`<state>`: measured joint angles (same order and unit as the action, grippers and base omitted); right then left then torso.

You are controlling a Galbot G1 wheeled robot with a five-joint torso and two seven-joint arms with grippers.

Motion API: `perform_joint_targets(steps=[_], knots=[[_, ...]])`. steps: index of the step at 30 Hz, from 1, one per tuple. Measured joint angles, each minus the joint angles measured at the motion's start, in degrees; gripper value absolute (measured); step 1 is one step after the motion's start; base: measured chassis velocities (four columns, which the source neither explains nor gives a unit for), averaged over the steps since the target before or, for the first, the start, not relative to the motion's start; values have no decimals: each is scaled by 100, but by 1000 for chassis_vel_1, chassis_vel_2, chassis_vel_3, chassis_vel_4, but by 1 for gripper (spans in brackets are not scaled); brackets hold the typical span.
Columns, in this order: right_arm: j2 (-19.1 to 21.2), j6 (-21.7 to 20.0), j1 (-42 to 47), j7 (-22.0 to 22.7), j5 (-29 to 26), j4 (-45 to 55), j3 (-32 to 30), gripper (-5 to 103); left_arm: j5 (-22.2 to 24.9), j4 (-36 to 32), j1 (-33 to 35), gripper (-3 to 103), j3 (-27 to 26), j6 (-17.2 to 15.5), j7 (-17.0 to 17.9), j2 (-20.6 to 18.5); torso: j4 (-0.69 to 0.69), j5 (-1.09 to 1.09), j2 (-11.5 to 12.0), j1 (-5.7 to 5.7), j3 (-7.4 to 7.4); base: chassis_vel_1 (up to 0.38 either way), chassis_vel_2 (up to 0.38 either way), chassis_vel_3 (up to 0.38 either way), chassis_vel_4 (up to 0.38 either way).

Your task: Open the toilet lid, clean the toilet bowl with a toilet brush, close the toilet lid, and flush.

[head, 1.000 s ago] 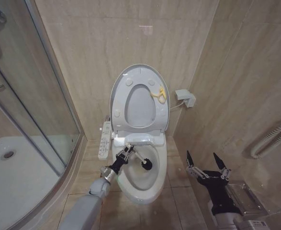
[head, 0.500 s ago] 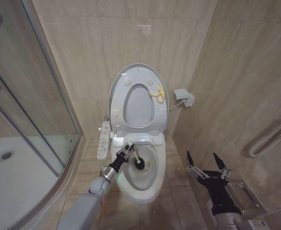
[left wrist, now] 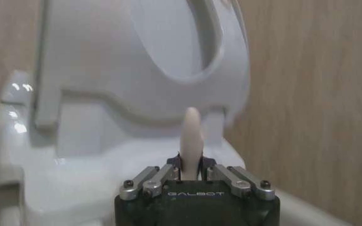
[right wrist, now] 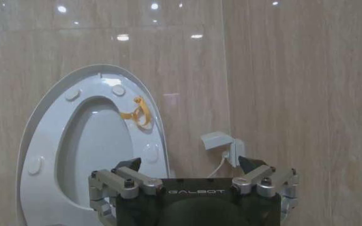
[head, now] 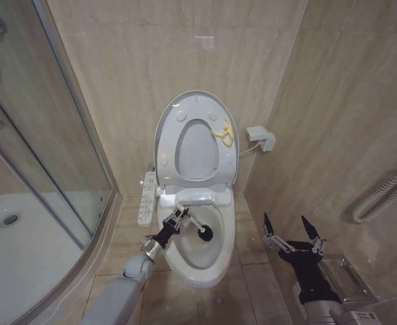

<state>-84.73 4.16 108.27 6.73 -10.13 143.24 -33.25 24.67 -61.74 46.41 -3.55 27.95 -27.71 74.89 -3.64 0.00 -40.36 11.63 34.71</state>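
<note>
While the large glossy white plastic oval toilet lid (head: 197, 101) stands raised against the beige tiled wall (head: 151, 54), with the ring-shaped white seat (head: 197, 152) bearing a yellow loop (head: 224, 133) upright in front of it, the left gripper (head: 177, 218) reaches over the near-left rim of the white ceramic oval toilet bowl (head: 222, 261), its fingers clamped on the thin white stick handle of the toilet brush (head: 193, 224); the handle slants from the gripper down and to the right, and the dark round bristle head lies inside the bowl toward its right wall. In the left wrist view the handle tip (left wrist: 190, 136) projects between the closed fingers, with the raised seat blurred behind. The right gripper (head: 293, 235) hangs idle to the right of the toilet, well apart from it, fingers spread wide and holding nothing; the right wrist view shows its dark fingers (right wrist: 129, 165) apart before the raised lid (right wrist: 43, 117) and a small white wall box (right wrist: 222, 143). A white control panel (head: 146, 198) sits at the bowl's left side, beside the glass shower enclosure (head: 42, 156)
</note>
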Motion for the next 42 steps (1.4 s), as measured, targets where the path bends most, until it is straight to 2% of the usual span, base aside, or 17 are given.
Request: perform_joint_targets(steps=[1, 3, 5, 6, 10, 11, 13, 17, 19, 20, 22, 25, 29, 31, 38, 40, 42], knots=[[0, 0, 0, 0, 0, 0, 0, 100, 0, 0, 0, 20, 0, 0, 0, 0, 0, 0, 0, 0, 0, 0, 0, 0, 0], [1, 0, 0, 0, 0, 0, 0, 100, 286, -201, -7, 20, 90, -7, -8, -15, -6, 0, 0, 0, -2, 0, 0, 0, 0], [0, 0, 0, 0, 0, 0, 0, 100, 954, -390, 5, 20, 250, -115, 6, -14, -5, 0, 0, 1, -1, 0, 0, 0, 0], [0, 0, 0, 0, 0, 0, 0, 100, 954, -390, 5, 20, 250, -115, 6, -14, -5, 0, 0, 1, -1, 0, 0, 0, 0], [1, 0, 0, 0, 0, 0, 0, 100, 2088, -649, 74, 20, 456, -373, 49, 10, -3, 0, 0, 0, -2, 0, 0, 0, 0], [1, 0, 0, 0, 0, 0, 0, 100, 2189, -658, 84, 20, 470, -406, 65, 14, -2, 0, 0, 0, -2, 0, 0, 0, 0], [0, 0, 0, 0, 0, 0, 0, 100, 2150, -616, 84, 20, 464, -401, 66, 22, -2, 0, 0, 0, -2, 0, 0, 0, 0], [0, 0, 0, 0, 0, 0, 0, 100, 1041, -181, 29, 20, 303, -108, -128, 14, -2, 1, 0, 0, -2, 0, 0, 0, 0], [0, 0, 0, 0, 0, 0, 0, 100, 930, -157, 29, 20, 271, -79, -143, 10, -2, 0, 0, 0, -2, 0, 0, 0, 0], [1, 0, 0, 1, 0, 0, 0, 100, 612, -120, 37, 20, 197, -2, -180, 10, -1, 1, 0, 0, -2, 0, 0, 0, 0], [0, 0, 0, 0, 0, 0, 0, 100, 393, -127, 38, 20, 148, 84, -201, 29, -3, 0, 0, 0, -2, 0, 0, 0, 0], [0, 0, 0, 0, 0, 0, 0, 100, 409, -183, 24, 20, 165, 121, -178, 47, -3, 1, 0, 0, -2, 0, 0, 0, 0], [0, 0, 0, 0, 0, 0, 0, 100, 1270, -276, -40, 20, 347, 112, -20, 111, -4, 0, 0, 0, -2, 0, 0, 0, 0], [0, 0, 0, 0, 0, 0, 0, 100, 1391, -244, -63, 20, 362, 107, 0, 151, -4, 0, 0, 0, -2, 0, 0, 0, 0], [0, 0, 0, 0, 0, 0, 0, 100, 754, 50, -14, 20, 187, 170, -275, 132, -1, 1, 0, 0, -2, 0, 0, 0, 0], [0, 0, 0, 0, 0, 0, 0, 100, 378, 55, 46, 20, 51, 204, -357, 105, 0, 0, 0, 0, -2, 0, 0, 0, 0], [0, 0, 0, 0, 0, 0, 0, 100, 442, 8, 58, 20, 54, 196, -371, 79, 0, 1, 0, 0, -2, 0, 0, 0, 0]])
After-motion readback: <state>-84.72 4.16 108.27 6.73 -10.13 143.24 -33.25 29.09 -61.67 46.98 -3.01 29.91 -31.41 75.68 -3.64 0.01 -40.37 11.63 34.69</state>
